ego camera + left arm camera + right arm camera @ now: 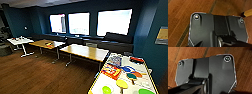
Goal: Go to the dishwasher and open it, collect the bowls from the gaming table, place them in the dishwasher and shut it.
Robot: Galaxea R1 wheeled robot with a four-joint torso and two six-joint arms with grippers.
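At the lower right of the head view, two green bowls (107,89) lay on the gaming table (102,81), seemingly light, stiff plastic, best gripped at the rim; I could not tell either tool's state.

We note the gaming table (100,82), white top with a yellow edge, at lower right in the head view. On it: a lime bowl (106,89) and a green bowl (146,91) at the near end, a yellow paddle (121,84) between them, further paddles (132,75), and colourful game boxes (111,71) beyond. It stands on a wooden floor (42,72).
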